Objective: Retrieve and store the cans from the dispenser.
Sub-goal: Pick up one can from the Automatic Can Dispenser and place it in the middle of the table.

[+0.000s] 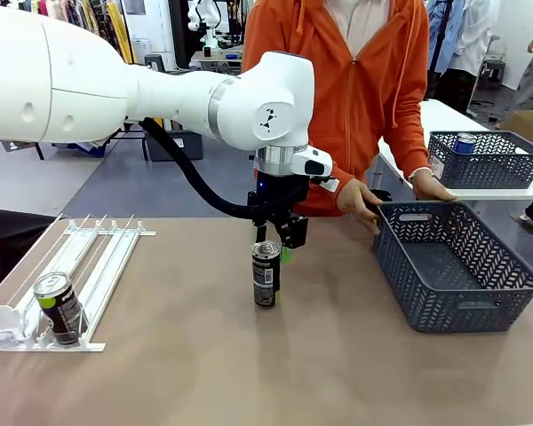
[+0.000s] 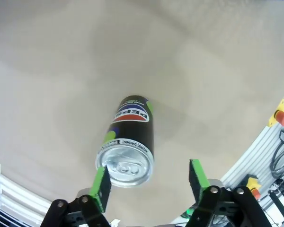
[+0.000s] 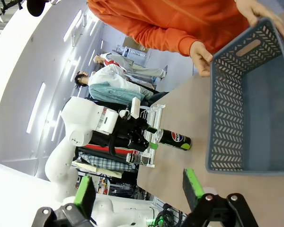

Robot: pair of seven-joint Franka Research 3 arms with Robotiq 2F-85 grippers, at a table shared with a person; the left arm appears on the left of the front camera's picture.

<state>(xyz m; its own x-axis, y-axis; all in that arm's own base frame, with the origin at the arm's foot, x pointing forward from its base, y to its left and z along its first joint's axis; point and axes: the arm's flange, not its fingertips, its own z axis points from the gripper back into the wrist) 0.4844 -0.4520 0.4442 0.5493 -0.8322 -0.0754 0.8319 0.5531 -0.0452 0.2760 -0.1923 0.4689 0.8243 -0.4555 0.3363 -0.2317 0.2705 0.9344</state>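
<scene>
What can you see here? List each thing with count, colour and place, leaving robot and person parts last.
table: one, brown.
dispenser: one, white, table's left.
baskets: two, grey-blue; one on the table's right, one on the far white table.
dark cans: two; one upright mid-table, one at the dispenser's near end.
blue can: one, in the far basket.
left gripper: open, over the mid-table can.
right gripper: open, near basket ahead.
person's hands: two, on the near basket's far rim.
</scene>
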